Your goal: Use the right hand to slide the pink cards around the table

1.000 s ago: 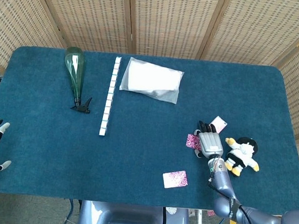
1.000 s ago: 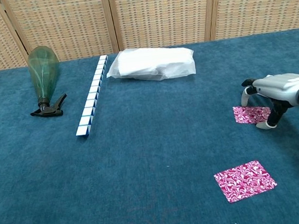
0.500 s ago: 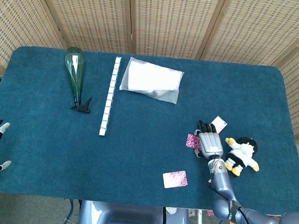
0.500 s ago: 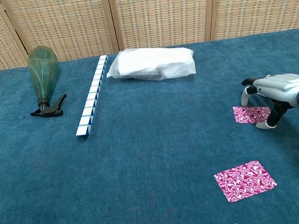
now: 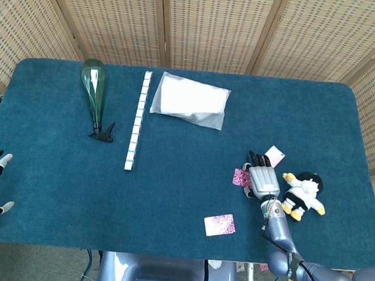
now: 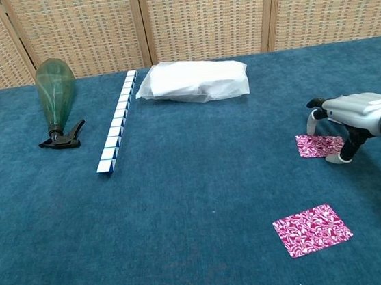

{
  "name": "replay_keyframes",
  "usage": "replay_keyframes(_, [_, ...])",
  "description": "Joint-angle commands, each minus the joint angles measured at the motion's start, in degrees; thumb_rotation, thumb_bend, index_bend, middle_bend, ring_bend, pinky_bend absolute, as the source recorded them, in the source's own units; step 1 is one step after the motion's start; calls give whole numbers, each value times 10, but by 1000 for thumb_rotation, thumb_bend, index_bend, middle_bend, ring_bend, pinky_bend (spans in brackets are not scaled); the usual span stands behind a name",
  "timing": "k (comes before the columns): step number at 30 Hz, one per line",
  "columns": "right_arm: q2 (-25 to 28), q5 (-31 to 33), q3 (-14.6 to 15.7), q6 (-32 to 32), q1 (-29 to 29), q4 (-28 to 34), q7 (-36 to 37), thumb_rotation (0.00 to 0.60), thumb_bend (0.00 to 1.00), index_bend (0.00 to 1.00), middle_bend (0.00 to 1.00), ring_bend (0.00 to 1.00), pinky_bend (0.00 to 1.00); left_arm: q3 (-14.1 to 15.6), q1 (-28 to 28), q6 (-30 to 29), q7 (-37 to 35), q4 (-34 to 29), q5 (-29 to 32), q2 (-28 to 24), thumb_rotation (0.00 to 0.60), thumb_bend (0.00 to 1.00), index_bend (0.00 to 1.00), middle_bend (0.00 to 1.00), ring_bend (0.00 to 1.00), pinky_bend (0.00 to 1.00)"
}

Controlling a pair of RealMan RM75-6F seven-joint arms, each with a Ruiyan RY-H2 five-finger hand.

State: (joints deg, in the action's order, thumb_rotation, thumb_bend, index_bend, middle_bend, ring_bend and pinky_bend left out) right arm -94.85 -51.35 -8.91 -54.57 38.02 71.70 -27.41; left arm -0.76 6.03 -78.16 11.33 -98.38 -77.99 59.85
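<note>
Two pink cards seen: one (image 6: 319, 145) pressed under arched right robot hand (image 6: 349, 117), nudged slightly away from plush toy (image 5: 304, 193); nothing gripped, sliding underway.

The blue table (image 5: 184, 180) bears pink cards (image 6: 312, 229), a spray bottle (image 5: 94, 93), a plastic bag (image 5: 191, 100) and a plush toy (image 5: 304, 195).

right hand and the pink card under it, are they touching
Touching. In the chest view the right hand arches over the pink card, a fingertip planted at the card's far edge and the thumb at its near edge.
</note>
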Motion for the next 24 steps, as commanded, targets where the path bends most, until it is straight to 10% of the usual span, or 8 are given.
replay_keyframes(1, [1,-1,0,0,-1,1,0,600,350,631,0,0,19,0,0,0,0,0,0,0,600,7,0,0,0,0])
replay_keyframes(24, [29,-29,5,-17,-9,58,-5,600,349,631,0,0,19,0,0,1,2,-1,1,0,600,8,0,0,0,0])
